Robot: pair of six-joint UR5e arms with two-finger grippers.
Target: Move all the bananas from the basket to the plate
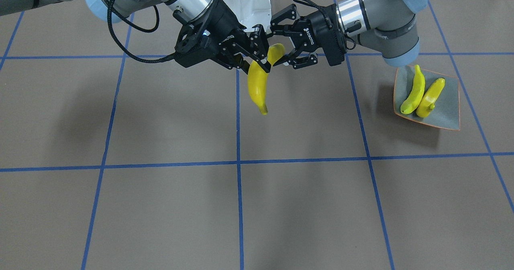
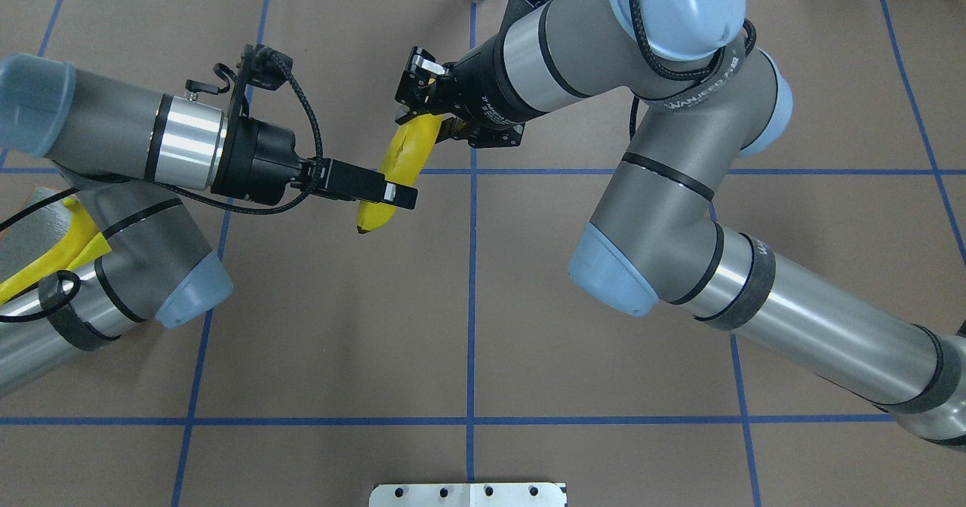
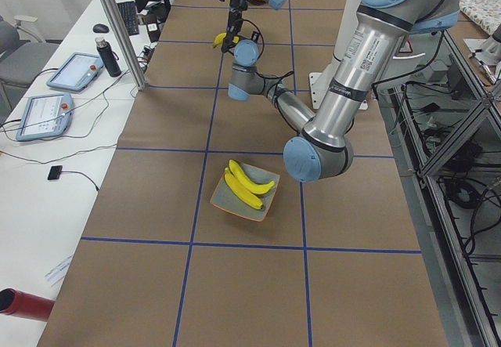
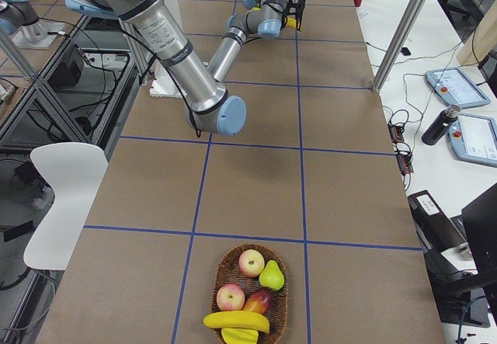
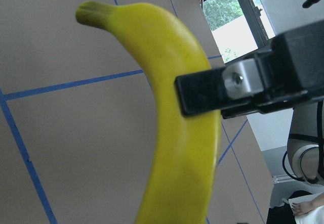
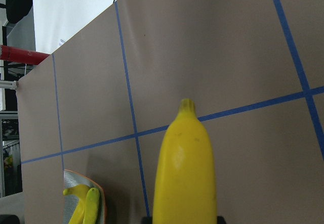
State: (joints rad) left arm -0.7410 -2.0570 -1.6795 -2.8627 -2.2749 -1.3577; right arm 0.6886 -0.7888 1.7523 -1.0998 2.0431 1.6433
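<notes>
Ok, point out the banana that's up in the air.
The banana gripped by the right end effector mid-table. Two others lie on the plate, one in the basket.

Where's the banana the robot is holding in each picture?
Front-facing: banana, top middle.
Overhead: banana, upper middle.
Left side: banana, far, top.
Right side: banana, far, top.
Left wrist: banana, fills the middle.
Right wrist: banana, bottom middle.
Shared landmark: the blue tape lines.

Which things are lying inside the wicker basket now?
Two apples, a pear, a reddish fruit and one banana. A yellow piece below it is cut off by the picture's edge; anything underneath is covered.
</notes>
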